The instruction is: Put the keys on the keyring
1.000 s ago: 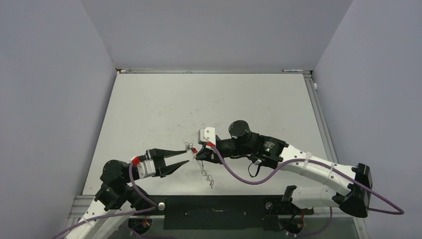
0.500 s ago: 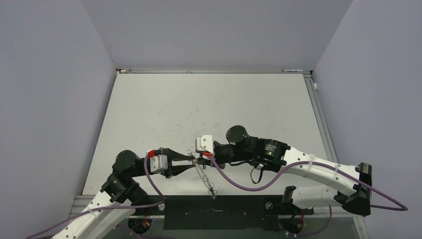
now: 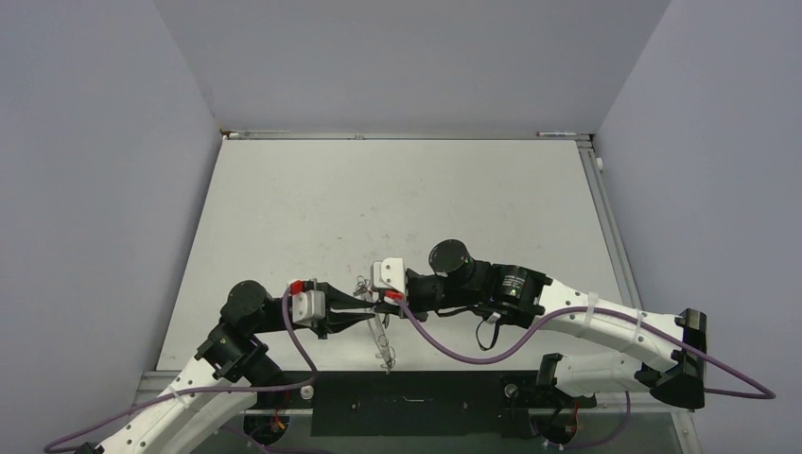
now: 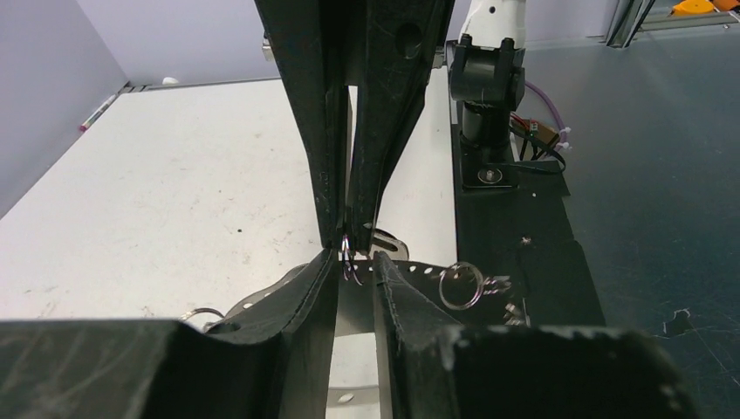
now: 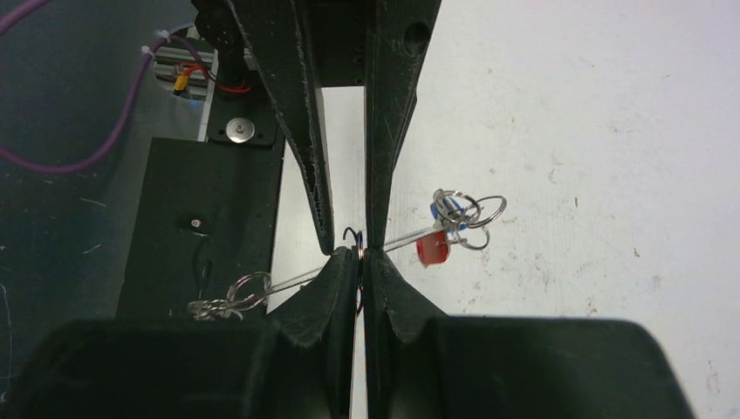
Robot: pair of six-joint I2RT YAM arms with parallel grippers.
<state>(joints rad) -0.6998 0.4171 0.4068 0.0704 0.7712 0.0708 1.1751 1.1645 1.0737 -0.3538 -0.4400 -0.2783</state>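
at the counter's six o'clock edge we see the right tool pinching the keyring wire. the left tool, narrowly spread, meets it tip to tip. the red key and blue key cluster at the wire's eleven o'clock end.

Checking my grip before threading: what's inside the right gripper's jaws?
The keyring wire, pinched at the tips of the right gripper, with a red key out past them. The pinched stretch itself is covered by the fingers.
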